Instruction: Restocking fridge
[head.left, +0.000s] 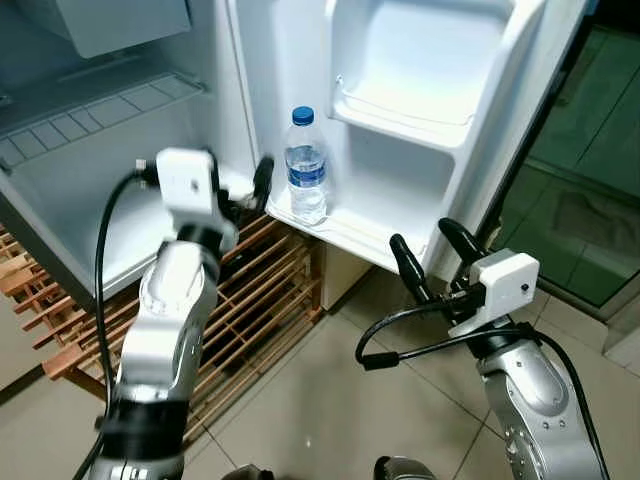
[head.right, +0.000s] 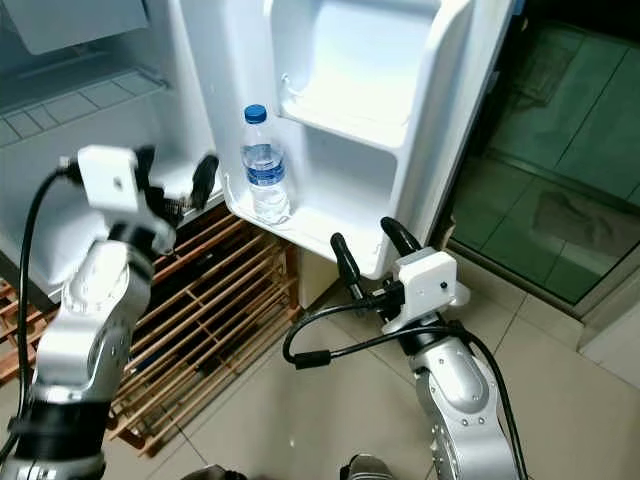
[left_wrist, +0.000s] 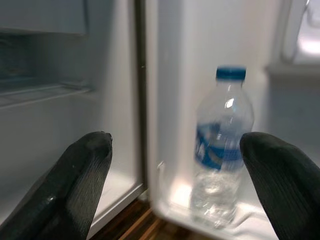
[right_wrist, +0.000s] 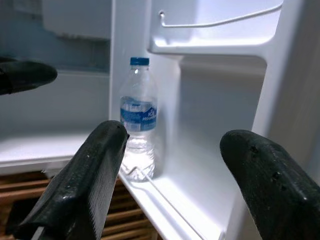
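Tiled floor (head.left: 330, 400) runs under an open fridge (head.left: 110, 190), whose door (head.left: 430, 130) swings across the upper right of the frame. One water bottle (head.left: 306, 166) stands upright on the lowest door shelf (head.left: 350, 232), at frame centre. Left gripper (head.left: 252, 197) hangs just beside it, fingers spread, holding nothing. Right gripper (head.left: 432, 250), lower right, is spread and empty too. The bottle seems settled, though blur hides its base; I'd draw the left gripper straight away, clear of its side.

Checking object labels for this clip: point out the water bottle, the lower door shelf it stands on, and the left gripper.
Bottle (head.left: 306, 170), left eye view, on its blue label.
Door shelf (head.left: 375, 238), left eye view, bare floor of the shelf.
Left gripper (left_wrist: 175, 165), left wrist view, midway between its fingertips.
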